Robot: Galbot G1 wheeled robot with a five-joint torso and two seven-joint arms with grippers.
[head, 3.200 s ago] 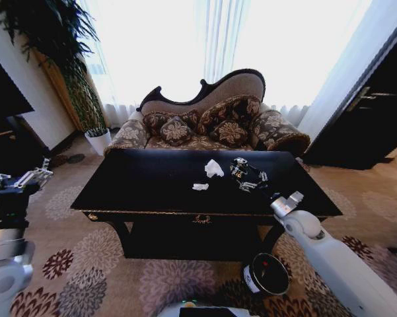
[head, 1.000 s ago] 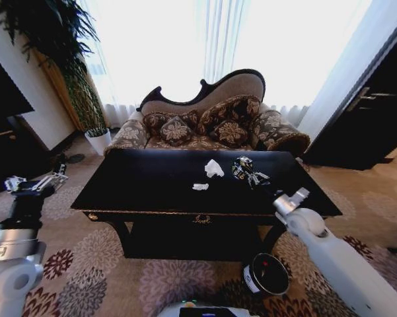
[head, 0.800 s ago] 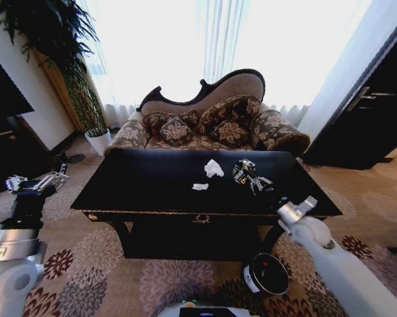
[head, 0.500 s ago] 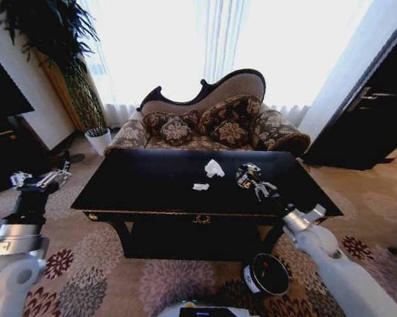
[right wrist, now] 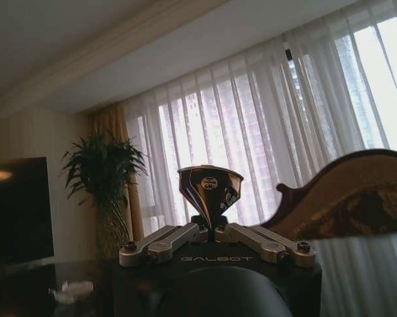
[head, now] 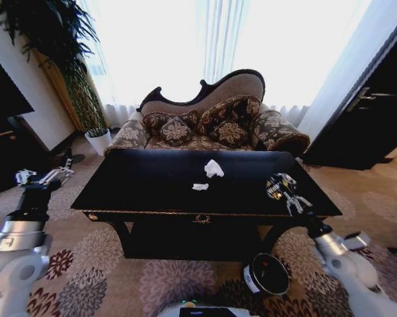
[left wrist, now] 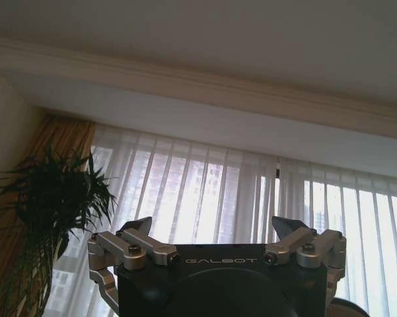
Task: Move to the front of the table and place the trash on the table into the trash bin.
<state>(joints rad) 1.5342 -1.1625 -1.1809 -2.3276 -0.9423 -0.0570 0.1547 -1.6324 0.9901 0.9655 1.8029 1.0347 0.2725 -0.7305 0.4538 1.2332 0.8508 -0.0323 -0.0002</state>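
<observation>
The glossy black table (head: 152, 181) stands right in front of me. On its top lie a crumpled white tissue (head: 213, 168) and a small white paper scrap (head: 200, 187). My right gripper (head: 282, 187) hangs over the table's right front part, above and behind the trash bin (head: 266, 274), and is shut on a dark crumpled snack wrapper. In the right wrist view the wrapper (right wrist: 210, 185) sticks up from the shut right gripper (right wrist: 210, 212). The small black bin with a white label stands on the carpet by the table's right front leg. My left gripper (head: 43, 177) is raised left of the table, open (left wrist: 215, 232) and holding nothing.
A patterned sofa (head: 211, 125) stands behind the table before bright curtained windows. A potted plant (head: 96, 135) is at the back left and a dark door (head: 373, 112) at the right. Flowered carpet (head: 106, 271) lies in front.
My right gripper has pulled back and to the right with the wrapper, from the table's middle right to its right front part. The left arm barely shifted.
</observation>
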